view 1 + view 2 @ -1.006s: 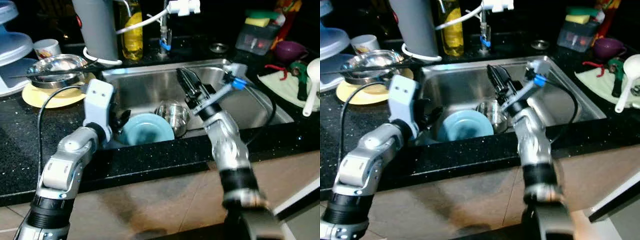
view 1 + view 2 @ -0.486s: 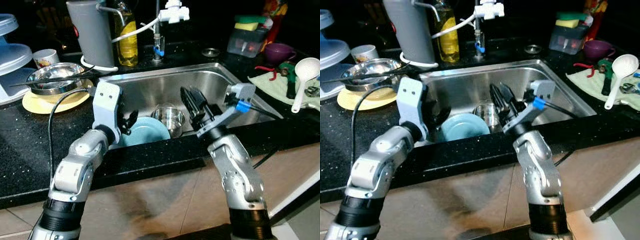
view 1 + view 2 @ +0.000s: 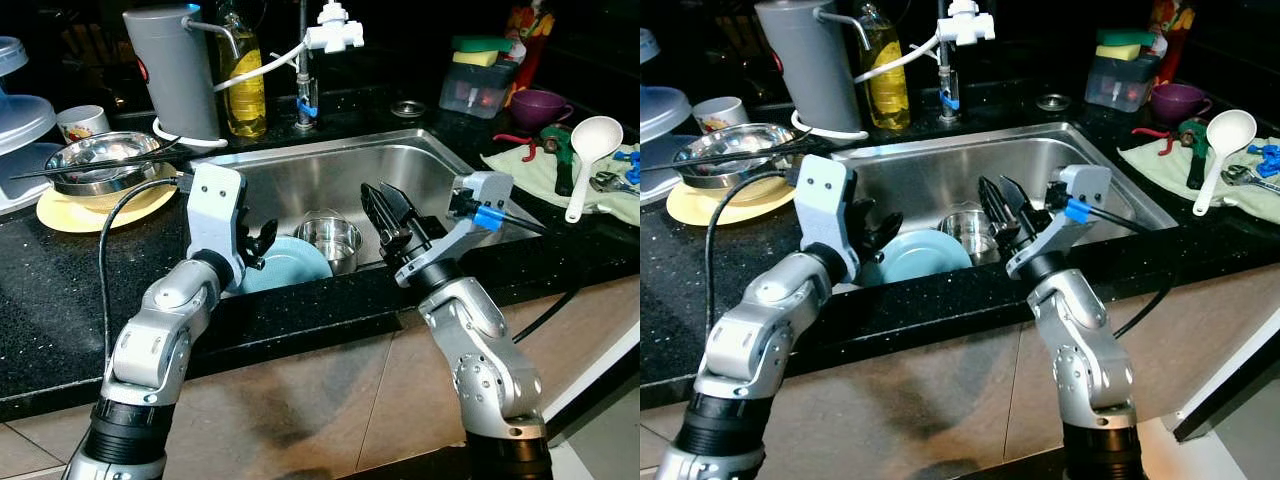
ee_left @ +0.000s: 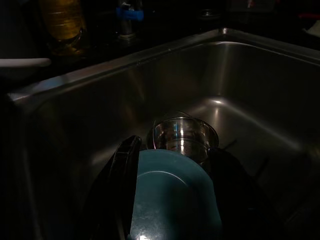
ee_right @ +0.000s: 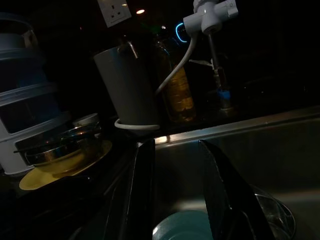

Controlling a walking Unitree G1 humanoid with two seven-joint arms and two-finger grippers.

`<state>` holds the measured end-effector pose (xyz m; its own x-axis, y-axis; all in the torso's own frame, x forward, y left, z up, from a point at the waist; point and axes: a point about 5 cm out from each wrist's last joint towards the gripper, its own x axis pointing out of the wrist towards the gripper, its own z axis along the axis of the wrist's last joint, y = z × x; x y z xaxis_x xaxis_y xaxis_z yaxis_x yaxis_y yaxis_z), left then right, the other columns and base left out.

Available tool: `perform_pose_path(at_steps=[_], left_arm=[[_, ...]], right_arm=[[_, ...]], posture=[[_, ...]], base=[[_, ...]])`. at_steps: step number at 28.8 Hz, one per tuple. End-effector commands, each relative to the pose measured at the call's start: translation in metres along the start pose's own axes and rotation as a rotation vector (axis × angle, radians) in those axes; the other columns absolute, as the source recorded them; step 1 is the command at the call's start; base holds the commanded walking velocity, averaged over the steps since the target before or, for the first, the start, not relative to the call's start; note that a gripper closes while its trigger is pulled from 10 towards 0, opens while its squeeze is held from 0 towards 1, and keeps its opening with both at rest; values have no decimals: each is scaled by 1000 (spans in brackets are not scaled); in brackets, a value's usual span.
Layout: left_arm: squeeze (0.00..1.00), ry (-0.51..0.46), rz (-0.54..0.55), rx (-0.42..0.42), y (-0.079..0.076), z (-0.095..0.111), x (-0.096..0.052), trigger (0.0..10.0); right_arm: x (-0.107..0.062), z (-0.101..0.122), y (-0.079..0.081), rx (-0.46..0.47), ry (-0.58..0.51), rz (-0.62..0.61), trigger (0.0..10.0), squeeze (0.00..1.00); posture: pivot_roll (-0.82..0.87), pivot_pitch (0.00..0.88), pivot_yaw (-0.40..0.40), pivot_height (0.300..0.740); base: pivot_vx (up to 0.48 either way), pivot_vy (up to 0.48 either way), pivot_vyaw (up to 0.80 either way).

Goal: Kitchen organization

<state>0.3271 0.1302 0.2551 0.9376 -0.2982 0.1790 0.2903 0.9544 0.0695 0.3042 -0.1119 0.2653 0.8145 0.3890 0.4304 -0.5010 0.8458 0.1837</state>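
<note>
We see a black speckled tabletop around a steel sink containing a blue plate and steel cup. Left end effector and right end effector, both parted and empty, hover above.

Both arms are built of rounded silver-grey segments with black bands at the joints. Each wrist carries a pale grey boxy camera housing; the one above the left hand shows two small dark screw holes and a black cable looping from it. The right hand has long black fingers, a blue connector and a black cable.
</note>
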Motion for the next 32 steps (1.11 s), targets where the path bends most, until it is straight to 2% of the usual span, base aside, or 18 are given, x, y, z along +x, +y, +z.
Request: perform_pose_path(at_steps=[1,32], left_arm=[[0,-7,12,4,2,0,-4,10000],[0,6,17,1,2,-3,-8,10000]], right_arm=[[-2,-2,4,5,16,10,10000,0],[-4,-1,5,-3,56,17,10000,0]], posture=[[-91,118,17,740],[-98,131,6,740]], base=[[0,0,0],[-268,0,0]])
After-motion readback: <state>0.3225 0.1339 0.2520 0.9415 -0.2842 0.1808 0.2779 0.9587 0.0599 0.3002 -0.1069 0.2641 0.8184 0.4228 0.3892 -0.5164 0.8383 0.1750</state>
